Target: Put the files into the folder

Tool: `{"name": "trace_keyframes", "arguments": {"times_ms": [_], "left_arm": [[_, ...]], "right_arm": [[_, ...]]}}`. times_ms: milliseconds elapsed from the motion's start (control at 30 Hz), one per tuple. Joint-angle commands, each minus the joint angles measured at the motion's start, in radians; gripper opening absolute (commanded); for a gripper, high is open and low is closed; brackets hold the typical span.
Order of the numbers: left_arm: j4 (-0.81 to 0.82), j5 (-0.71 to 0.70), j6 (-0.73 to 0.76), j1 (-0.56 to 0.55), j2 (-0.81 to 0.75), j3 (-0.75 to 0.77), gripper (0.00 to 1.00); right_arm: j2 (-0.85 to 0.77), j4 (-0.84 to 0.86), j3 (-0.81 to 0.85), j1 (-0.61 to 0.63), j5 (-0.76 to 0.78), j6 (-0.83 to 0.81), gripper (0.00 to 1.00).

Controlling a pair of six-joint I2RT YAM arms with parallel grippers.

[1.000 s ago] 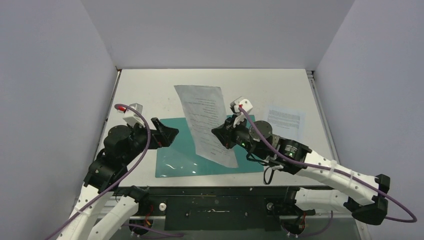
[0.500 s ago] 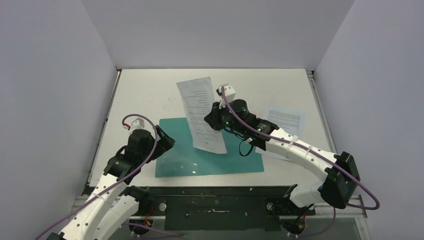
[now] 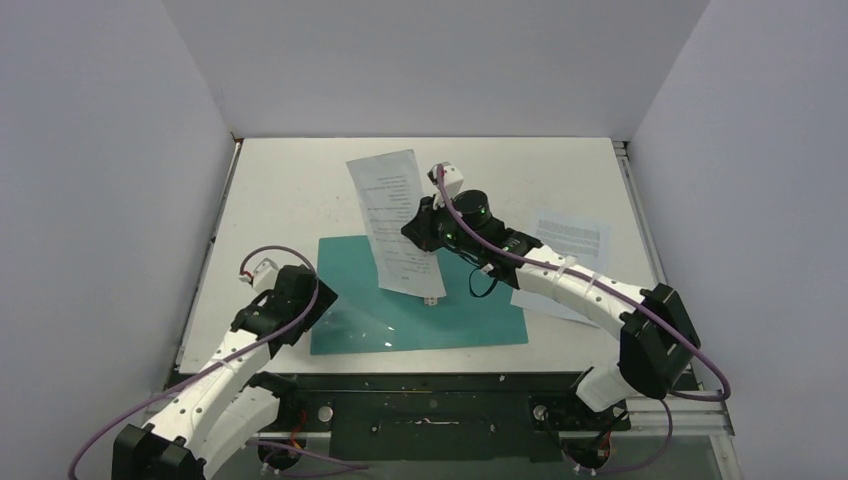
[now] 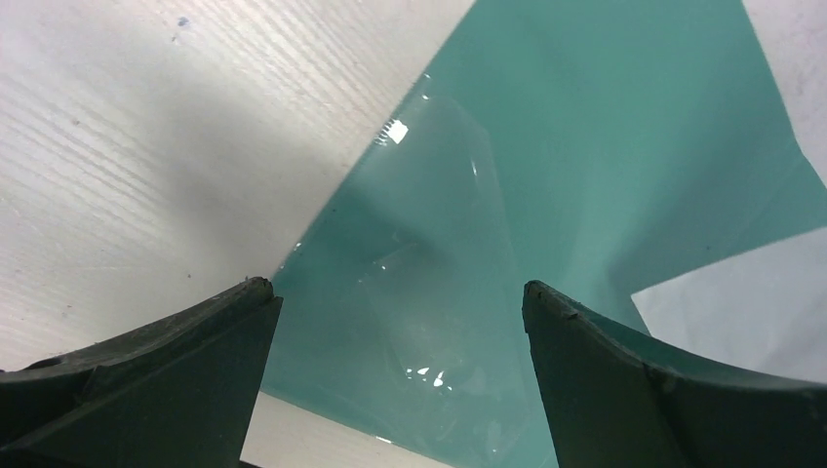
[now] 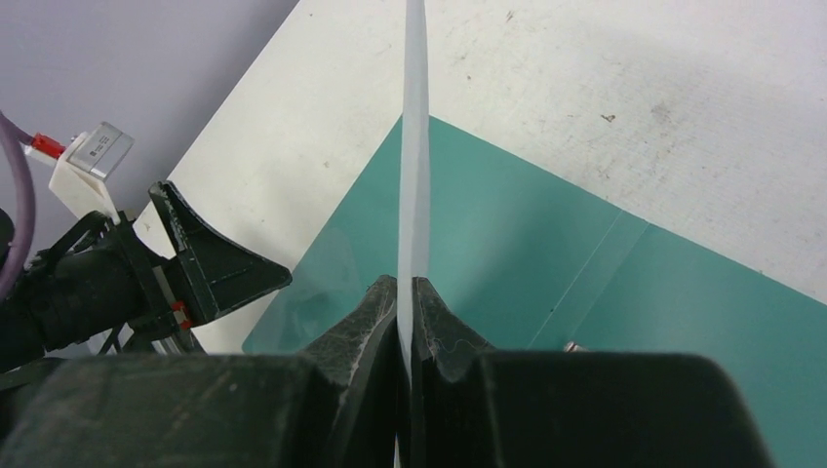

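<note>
The teal folder (image 3: 450, 305) lies open and flat on the table. My right gripper (image 3: 420, 232) is shut on the right edge of a printed white sheet (image 3: 392, 222) and holds it upright over the folder's left half. In the right wrist view the sheet (image 5: 413, 146) shows edge-on between the closed jaws (image 5: 406, 285), above the folder (image 5: 527, 244). My left gripper (image 3: 308, 300) is open and empty, low over the folder's left edge. In its wrist view (image 4: 400, 302) a glossy clear sheet (image 4: 429, 244) lies on the folder (image 4: 605, 136).
A second printed sheet (image 3: 568, 240) lies flat on the table right of the folder, partly under my right arm. White walls close in the table on the left, back and right. The left gripper (image 5: 219, 263) shows in the right wrist view.
My right gripper has carried the sheet left and toward the back, over the folder's left half. My left gripper has come down and nearer, to the folder's left edge.
</note>
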Motion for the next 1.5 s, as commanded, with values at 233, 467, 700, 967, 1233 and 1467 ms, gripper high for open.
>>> {"name": "trace_keyframes", "arguments": {"times_ms": [233, 467, 700, 967, 1233, 1467], "left_arm": [[0.127, -0.027, -0.092, 0.054, 0.096, -0.058, 0.96], [0.202, 0.017, -0.101, 0.074, 0.147, -0.104, 0.96], [0.250, 0.044, -0.101, 0.085, 0.186, -0.123, 0.96], [0.279, 0.062, -0.096, 0.087, 0.203, -0.142, 0.96], [0.294, 0.078, -0.095, 0.087, 0.210, -0.154, 0.96], [0.303, 0.091, -0.092, 0.088, 0.217, -0.159, 0.96]], "right_arm": [[0.059, 0.160, -0.031, -0.023, -0.093, -0.011, 0.05], [0.082, 0.199, -0.061, -0.022, -0.125, -0.016, 0.05], [0.105, 0.238, -0.082, -0.020, -0.170, -0.011, 0.05], [0.134, 0.312, -0.121, -0.020, -0.216, 0.028, 0.05], [0.166, 0.389, -0.154, -0.018, -0.249, 0.084, 0.05], [0.191, 0.462, -0.190, -0.019, -0.258, 0.137, 0.05]]}}
